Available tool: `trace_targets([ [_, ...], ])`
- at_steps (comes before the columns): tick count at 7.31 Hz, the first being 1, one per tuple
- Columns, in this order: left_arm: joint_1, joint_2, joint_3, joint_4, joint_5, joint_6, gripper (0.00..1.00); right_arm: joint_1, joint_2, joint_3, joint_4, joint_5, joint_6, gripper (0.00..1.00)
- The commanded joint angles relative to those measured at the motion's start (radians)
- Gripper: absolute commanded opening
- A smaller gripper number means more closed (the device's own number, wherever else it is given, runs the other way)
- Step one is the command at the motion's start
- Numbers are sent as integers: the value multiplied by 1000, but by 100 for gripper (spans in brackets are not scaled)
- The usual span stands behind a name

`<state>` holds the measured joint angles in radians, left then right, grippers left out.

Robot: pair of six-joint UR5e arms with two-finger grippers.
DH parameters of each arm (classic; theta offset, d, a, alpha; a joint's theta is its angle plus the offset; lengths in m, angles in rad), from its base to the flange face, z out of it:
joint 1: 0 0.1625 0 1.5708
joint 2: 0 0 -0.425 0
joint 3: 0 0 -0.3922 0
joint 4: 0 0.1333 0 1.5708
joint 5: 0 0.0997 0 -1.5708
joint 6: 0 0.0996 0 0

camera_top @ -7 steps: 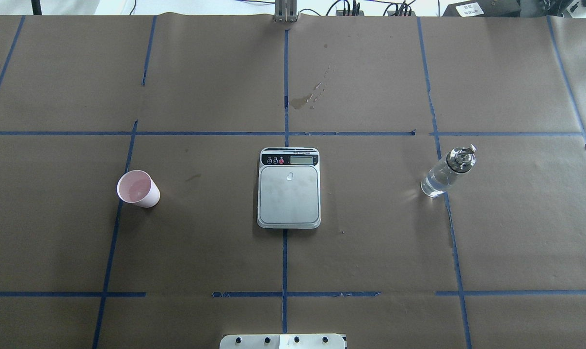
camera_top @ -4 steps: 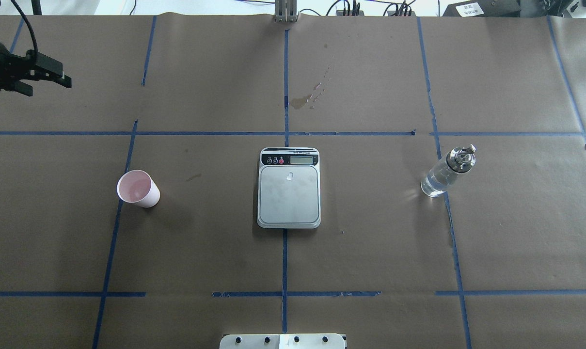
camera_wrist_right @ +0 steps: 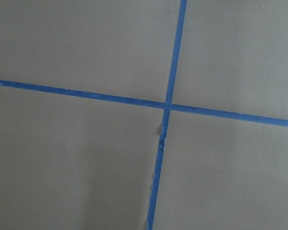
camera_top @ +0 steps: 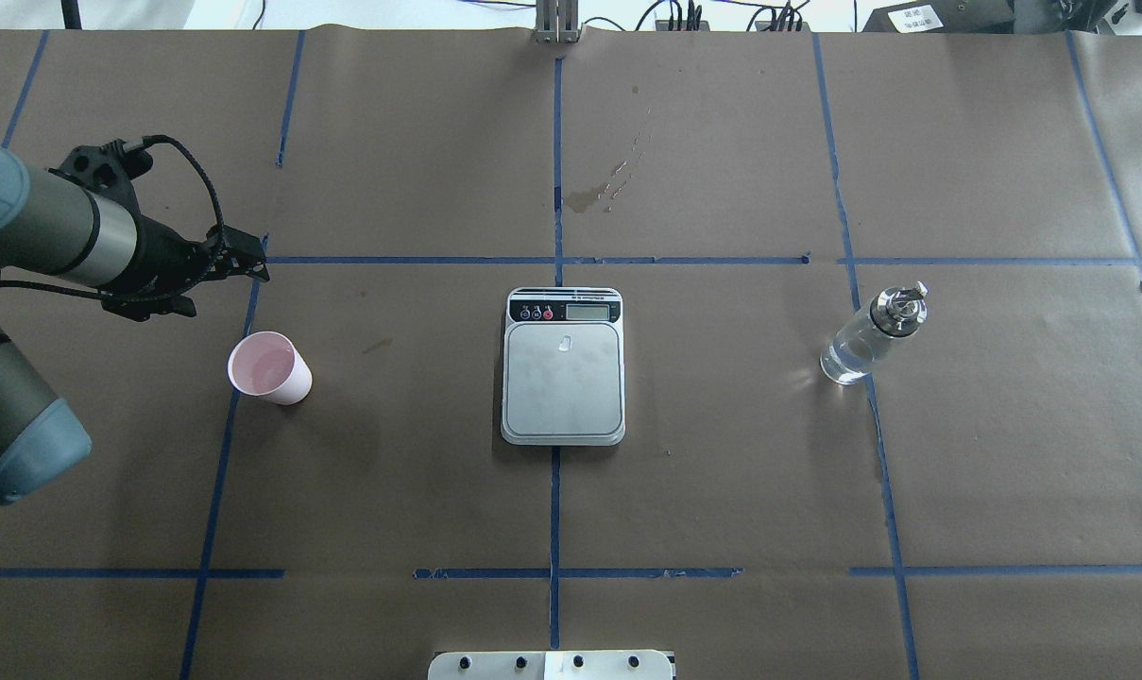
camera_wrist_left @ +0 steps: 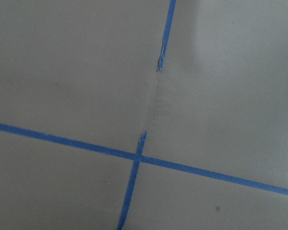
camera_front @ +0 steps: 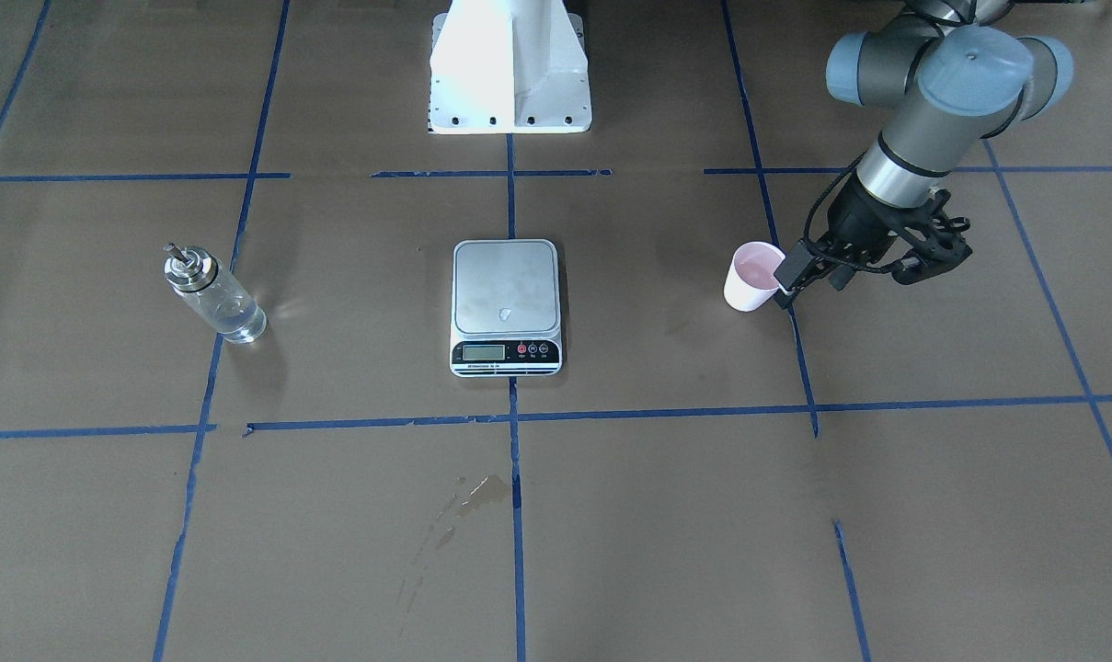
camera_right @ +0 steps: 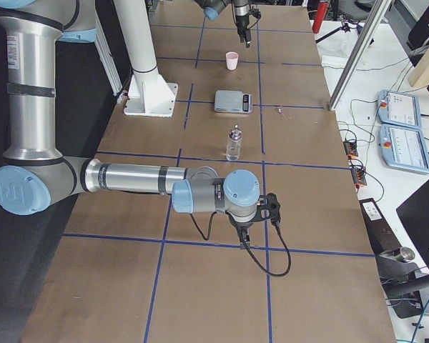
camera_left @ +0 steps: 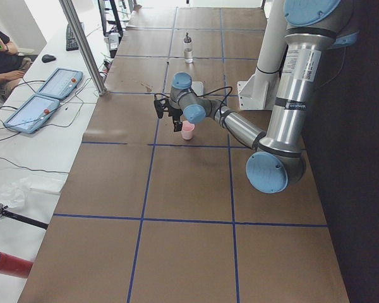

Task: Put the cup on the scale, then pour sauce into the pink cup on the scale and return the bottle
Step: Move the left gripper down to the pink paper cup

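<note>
Worktop: brown paper sheet [camera_top: 722, 472] gridded with blue tape, with a dried stain [camera_top: 589, 198] toward the far edge.
Cup: the cup [camera_top: 270, 368] stands upright on the paper toward the worktop's left end, well apart from the scale. It is pale pink inside; whether it holds anything I cannot tell.
Scale: the scale [camera_top: 563, 378] sits at the worktop's middle, platform bare, display toward the far edge.
Bottle: the bottle [camera_top: 871, 338] stands upright toward the right end, with the sauce [camera_top: 849, 359] clear in its lower part.
Left gripper: the left gripper [camera_front: 808, 276] hangs near the cup and above it, jaws apart with nothing between them. It is not around the cup.
Right gripper: the right gripper [camera_right: 245, 234] is high over the paper near the right end. It shows only from the side, so I cannot tell whether it is wide or narrow.
Done: nothing, by the look of it.
To do: everything. Grasp the cup, set it on the platform, pour, and put the bottle back.
Step in hand: probably the reach for the cup.
</note>
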<state>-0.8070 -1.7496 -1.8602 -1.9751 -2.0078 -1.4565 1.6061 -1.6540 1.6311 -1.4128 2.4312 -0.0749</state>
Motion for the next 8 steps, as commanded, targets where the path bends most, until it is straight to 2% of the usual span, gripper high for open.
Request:
trace_targets([
  [1,38,36,-4,-2,12,-12,100,0,-9,-2,43,0,4,100],
  [4,93,74,-30,-2,14,-12,100,0,-3,4,44,3,4,100],
  [6,115,131,-100,-2,12,-12,100,0,-3,4,44,3,4,100],
  [8,124,137,-99,-2,14,-13,100,0,-3,4,44,3,4,100],
])
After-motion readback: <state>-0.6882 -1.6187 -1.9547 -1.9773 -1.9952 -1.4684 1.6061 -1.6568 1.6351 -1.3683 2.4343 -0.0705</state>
